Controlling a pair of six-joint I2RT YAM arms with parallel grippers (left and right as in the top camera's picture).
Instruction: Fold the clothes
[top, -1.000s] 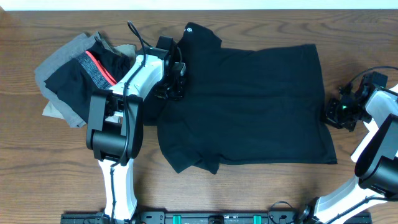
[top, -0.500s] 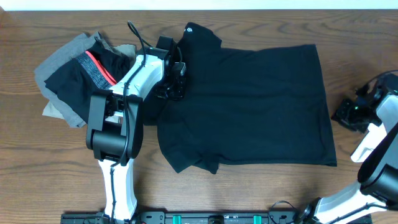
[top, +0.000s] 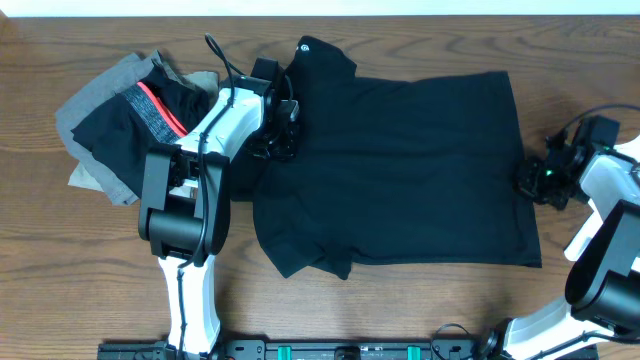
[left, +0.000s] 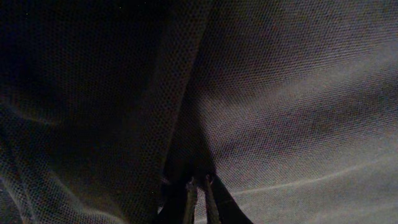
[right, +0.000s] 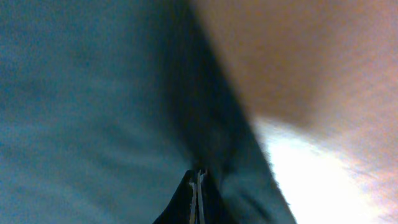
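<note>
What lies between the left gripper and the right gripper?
Only the large plain black short-sleeved T-shirt, spread flat on the brown wooden table, fills the stretch from the left gripper to the right gripper. The overhead view shows it.

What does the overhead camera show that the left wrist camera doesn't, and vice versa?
Only overhead: the whole black T-shirt spread on the table, a pile of other clothes beside it, the right gripper at its edge. Only left wrist: the weave close up, a fold pinched between the fingertips. Both: the shirt with the left gripper on it.
</note>
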